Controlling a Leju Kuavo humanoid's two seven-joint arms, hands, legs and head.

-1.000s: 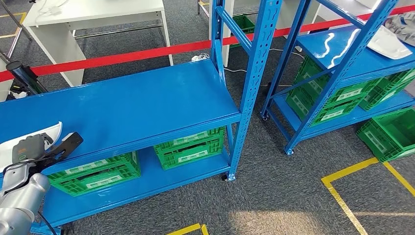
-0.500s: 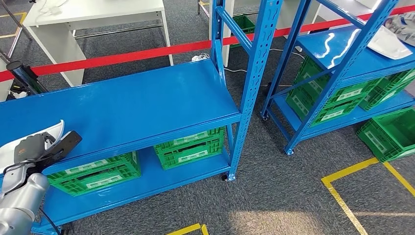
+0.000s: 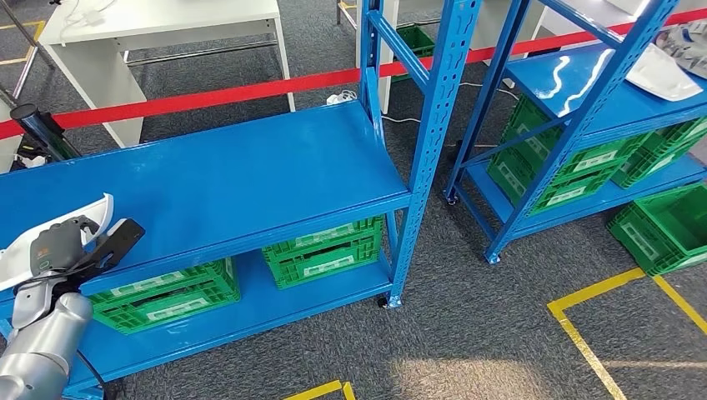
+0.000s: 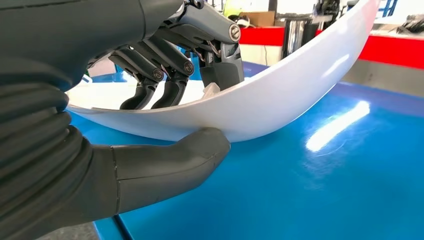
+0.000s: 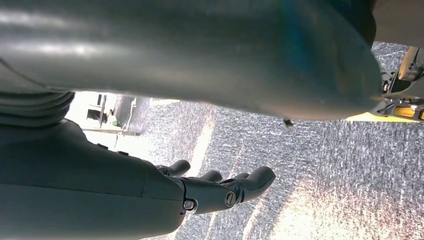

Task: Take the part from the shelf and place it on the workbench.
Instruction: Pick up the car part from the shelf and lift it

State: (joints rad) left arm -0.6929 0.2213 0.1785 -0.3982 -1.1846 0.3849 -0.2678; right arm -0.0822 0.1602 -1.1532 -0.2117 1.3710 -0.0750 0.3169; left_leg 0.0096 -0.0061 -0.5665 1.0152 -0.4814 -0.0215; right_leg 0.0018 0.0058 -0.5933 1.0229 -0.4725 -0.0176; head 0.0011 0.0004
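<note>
Left hand (image 3: 62, 246) grips the white curved part (image 3: 50, 237), thumb (image 4: 165, 167) pressed under its rim, dark fingers (image 4: 165, 80) curled over the top into its hollow; part is lifted just above the blue shelf (image 3: 242, 179), at the shelf's front edge, not resting flat in the wrist view. Silver left arm (image 3: 37, 350) drops down from the hand toward the lower picture corner. Right beneath the hand, on the lower shelf level, sits a green crate (image 3: 158, 296), a second green crate (image 3: 325, 250) further out beside it. Beyond the hand across the shelf top runs a red barrier tape (image 3: 208, 96), white table (image 3: 158, 33) behind it. Far from the hand stands a second blue rack (image 3: 600, 108) with another white part (image 3: 663, 75) on it. Right hand (image 5: 210, 192) hangs over grey carpet (image 5: 325, 175), fingers loosely extended and apart, holding nothing
</note>
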